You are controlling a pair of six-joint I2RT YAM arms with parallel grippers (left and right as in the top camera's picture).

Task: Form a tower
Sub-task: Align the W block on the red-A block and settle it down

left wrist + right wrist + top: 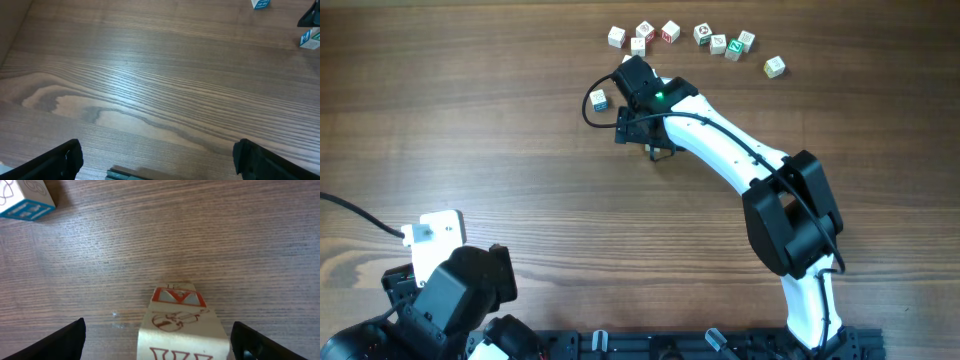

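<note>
1. The tower (177, 330) is standing closest of all, right under the right wrist camera on the wooden table (200, 240). The whitish faces turned towards the lens are showing red printed marks and a red line drawing.
2. The right gripper (159, 330) is hanging over the tower with its jaws spread wide. One black finger (60, 340) is sitting off to each side of the tower with bare wood showing in both gaps, so it is gripping nothing.
3. From overhead the tower is hiding beneath that gripper, and I am not managing to count its cubes from either view.
4. A blue-marked cube (599, 99) is lying near the tower, on the tower's left, apart from it and touching nothing.
5. More loose cubes (703, 34) are lying in a ragged line beyond the tower, on the side away from the robot, trailing off to the tower's right. Among them a green-faced cube (735, 47) is catching the eye.
6. The right arm (720, 140), white with black joints, is stretching in towards the tower from the near edge, well to the tower's right. A small green light (660, 97) is glowing on its wrist just beside the tower.
7. The left gripper (157, 150) is sitting well apart from the tower, towards the near left. Its jaws are gaping fully, with bare wood and the edge of a dark object between them.
</note>
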